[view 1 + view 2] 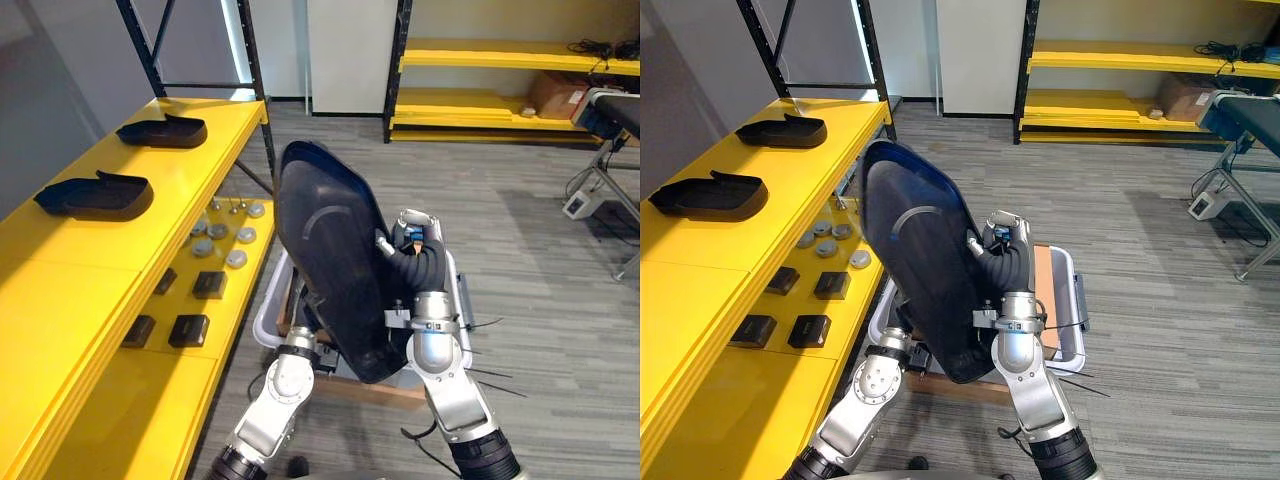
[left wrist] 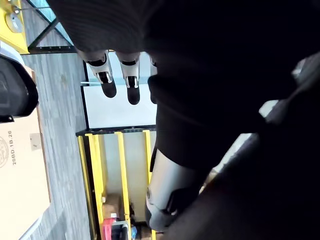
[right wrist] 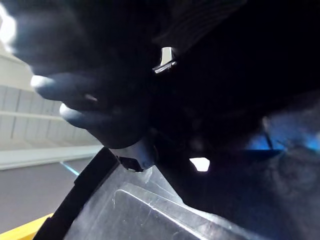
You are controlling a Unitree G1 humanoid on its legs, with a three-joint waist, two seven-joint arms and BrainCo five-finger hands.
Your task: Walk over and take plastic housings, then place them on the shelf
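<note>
Yellow shelf (image 1: pixel 200 170) is standing well to the left of the left hand (image 2: pixel 106 75). It is carrying two flat housings (image 1: pixel 95 195), black, shallow and shoe-shaped, lying apart from each other. Small black blocks (image 1: pixel 209 285) and grey discs (image 1: pixel 237 258) are lying on its lower level. The left hand is showing straight, relaxed fingers beside the held housing (image 1: pixel 330 260). This piece is standing upright between the two hands: a large, glossy black shell, rounded at the top and tapering downward, with a faint curved line on its face. It is hanging over a pale bin (image 1: pixel 268 310). The right hand (image 1: pixel 418 225) is holding it by its right edge, fingers closed.
</note>
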